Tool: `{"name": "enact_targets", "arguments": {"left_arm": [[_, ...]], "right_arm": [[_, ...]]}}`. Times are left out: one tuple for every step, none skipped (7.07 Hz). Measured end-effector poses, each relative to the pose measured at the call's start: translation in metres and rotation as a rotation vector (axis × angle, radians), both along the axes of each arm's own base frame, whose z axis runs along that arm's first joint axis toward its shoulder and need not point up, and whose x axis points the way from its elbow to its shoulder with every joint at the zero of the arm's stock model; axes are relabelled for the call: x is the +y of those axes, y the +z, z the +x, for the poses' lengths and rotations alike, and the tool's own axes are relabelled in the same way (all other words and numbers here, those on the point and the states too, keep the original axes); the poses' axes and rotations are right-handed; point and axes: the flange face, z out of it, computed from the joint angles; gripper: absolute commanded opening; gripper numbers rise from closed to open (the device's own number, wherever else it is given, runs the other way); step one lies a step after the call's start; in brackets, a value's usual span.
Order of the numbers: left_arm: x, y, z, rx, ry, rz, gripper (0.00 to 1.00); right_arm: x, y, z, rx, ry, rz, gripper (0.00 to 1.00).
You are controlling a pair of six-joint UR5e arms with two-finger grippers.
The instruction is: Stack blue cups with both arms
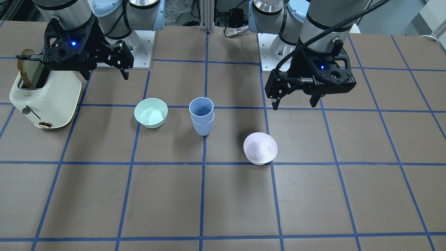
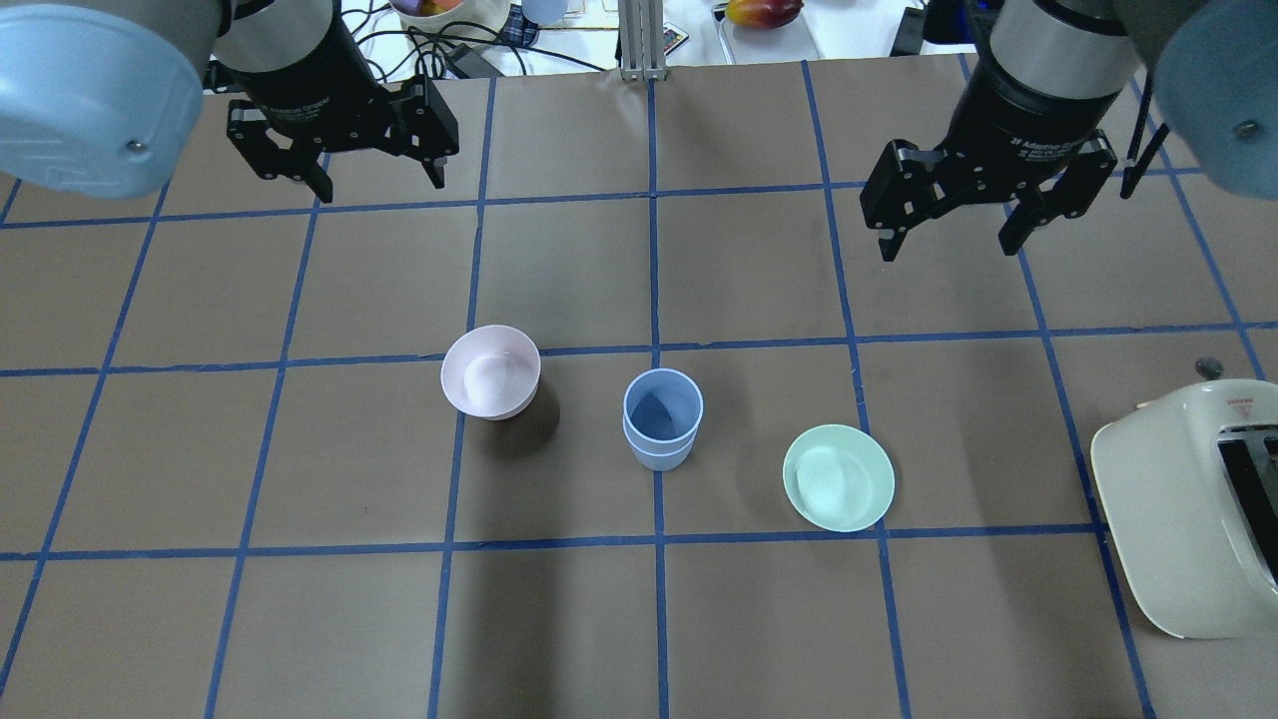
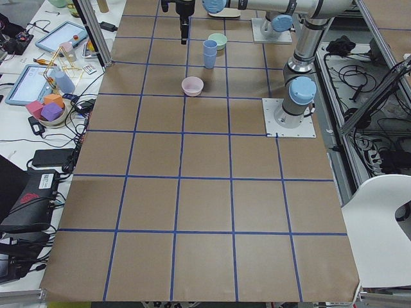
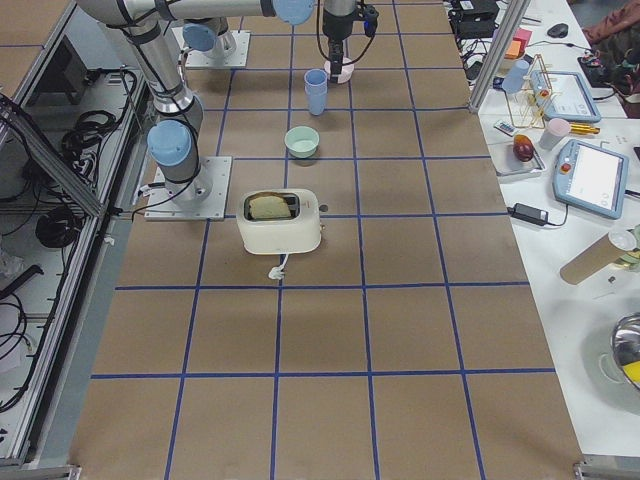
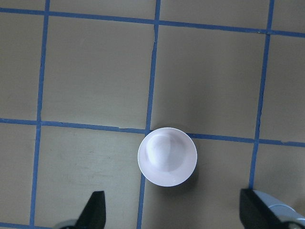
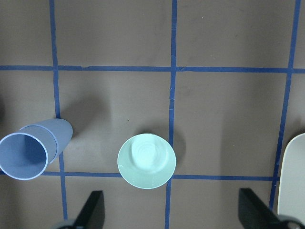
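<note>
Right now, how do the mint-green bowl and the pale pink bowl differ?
Colour: the mint-green bowl is green, the pale pink bowl is pink.
Side: the mint-green bowl stands on the robot's right of the stacked blue cups, toward the toaster; the pale pink bowl stands on their left.
Depth: the mint-green bowl lies nearer the robot's base, the pale pink bowl farther out.
Both stand upright and empty, apart from the cups.

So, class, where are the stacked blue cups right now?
In the overhead view the blue cups stand nested near the middle of the table, between the pink bowl on the robot's left and the green bowl on its right, touching neither.
</note>
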Motion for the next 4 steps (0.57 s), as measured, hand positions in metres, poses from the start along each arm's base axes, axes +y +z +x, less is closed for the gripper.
{"name": "enact_targets", "arguments": {"left_arm": [[0.0, 0.0, 0.0, 0.0, 0.0, 0.0, 1.0], [0.0001, -0.0002, 0.0, 0.0, 0.0, 0.001, 1.0], [0.0004, 0.0001, 0.0001, 0.0, 0.0, 0.0, 1.0], [0.0008, 0.0007, 0.0001, -0.001, 0.0, -0.001, 1.0]], "right_arm": [[0.0005, -0.0017, -0.0012, 0.015, 0.0, 0.004, 1.0], [0.0008, -0.0023, -0.0019, 0.022, 0.0, 0.005, 1.0], [0.0008, -0.0026, -0.0021, 0.023, 0.002, 0.006, 1.0], [0.0009, -0.0025, -0.0019, 0.024, 0.006, 0.005, 1.0]]}}
